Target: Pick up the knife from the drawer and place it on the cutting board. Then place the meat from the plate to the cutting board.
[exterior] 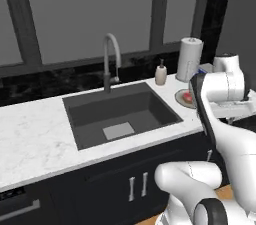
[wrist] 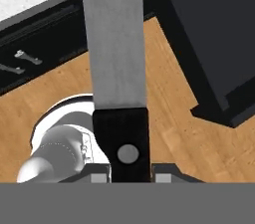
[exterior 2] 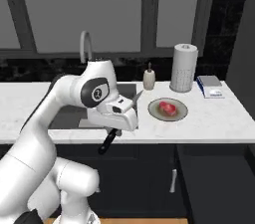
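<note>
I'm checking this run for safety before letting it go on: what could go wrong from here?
1. The gripper is shut on the knife at its black handle only, so the long blade could pivot or slip during a swing.
2. The knife is carried beside the counter edge; it could strike it on the way up.
3. The plate with the meat lies close by; a low pass could knock it.
</note>
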